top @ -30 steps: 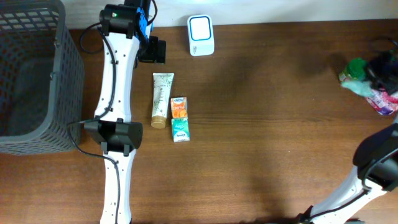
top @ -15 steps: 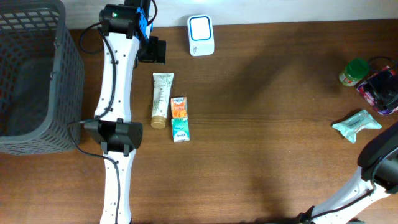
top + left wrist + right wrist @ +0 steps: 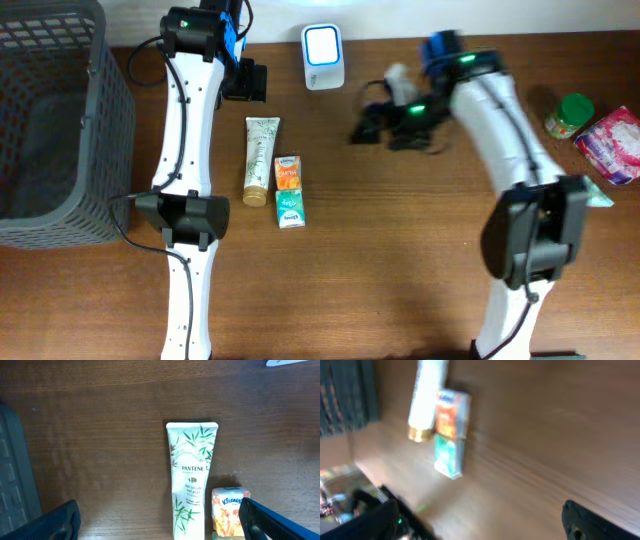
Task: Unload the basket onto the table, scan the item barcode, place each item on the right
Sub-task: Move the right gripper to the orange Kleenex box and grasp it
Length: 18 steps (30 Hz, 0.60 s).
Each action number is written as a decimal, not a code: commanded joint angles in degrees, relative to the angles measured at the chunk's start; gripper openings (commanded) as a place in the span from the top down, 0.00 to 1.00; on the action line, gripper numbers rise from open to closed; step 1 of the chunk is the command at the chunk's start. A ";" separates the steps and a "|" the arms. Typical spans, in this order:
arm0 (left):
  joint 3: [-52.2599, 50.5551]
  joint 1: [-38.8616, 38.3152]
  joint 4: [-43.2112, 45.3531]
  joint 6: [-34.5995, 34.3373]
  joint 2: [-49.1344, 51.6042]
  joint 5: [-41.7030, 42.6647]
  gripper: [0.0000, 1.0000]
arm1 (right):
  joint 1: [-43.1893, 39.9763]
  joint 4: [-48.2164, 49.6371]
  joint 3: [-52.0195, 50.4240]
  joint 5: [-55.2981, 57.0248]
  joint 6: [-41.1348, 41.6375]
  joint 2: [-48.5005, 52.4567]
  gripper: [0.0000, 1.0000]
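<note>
Right gripper [image 3: 372, 126], jaws apart, empty, blurred just right of scanner [image 3: 323, 43]. Left gripper [image 3: 245, 82], likewise apart, hovers over tube [image 3: 260, 160]; orange pack [image 3: 288, 172] and green pack [image 3: 290, 209] beside it. Best: lift one item alone, barcode towards scanner.

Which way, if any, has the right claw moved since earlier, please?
Yes: the right claw swung left, from the right edge toward the white rectangular scanner.
</note>
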 commanded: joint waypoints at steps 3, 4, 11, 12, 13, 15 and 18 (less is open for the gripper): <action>0.46 0.20 -0.07 -0.55 0.00 0.39 0.01 | 10.64 14.78 -5.31 10.32 20.35 -0.85 0.01; 0.46 0.20 -0.07 -0.55 0.00 0.39 0.01 | 12.37 20.04 -7.45 10.47 23.34 -0.85 0.01; 0.46 0.20 -0.07 -0.55 0.00 0.39 0.01 | 15.93 41.16 -18.93 10.23 30.21 -0.61 0.23; 0.46 0.15 -0.07 -0.55 0.00 0.39 0.01 | 16.72 45.40 -21.03 10.23 32.74 -0.61 0.25; 0.46 0.15 -0.07 -0.55 0.00 0.39 0.01 | 17.55 48.81 -22.75 10.29 33.86 -0.37 0.27; 0.46 0.15 -0.07 -0.55 0.00 0.39 0.01 | 18.82 51.43 -24.30 13.16 37.97 0.37 0.29; 0.46 0.15 -0.07 -0.55 0.00 0.39 0.01 | 21.11 53.24 -24.35 17.31 41.88 3.87 0.34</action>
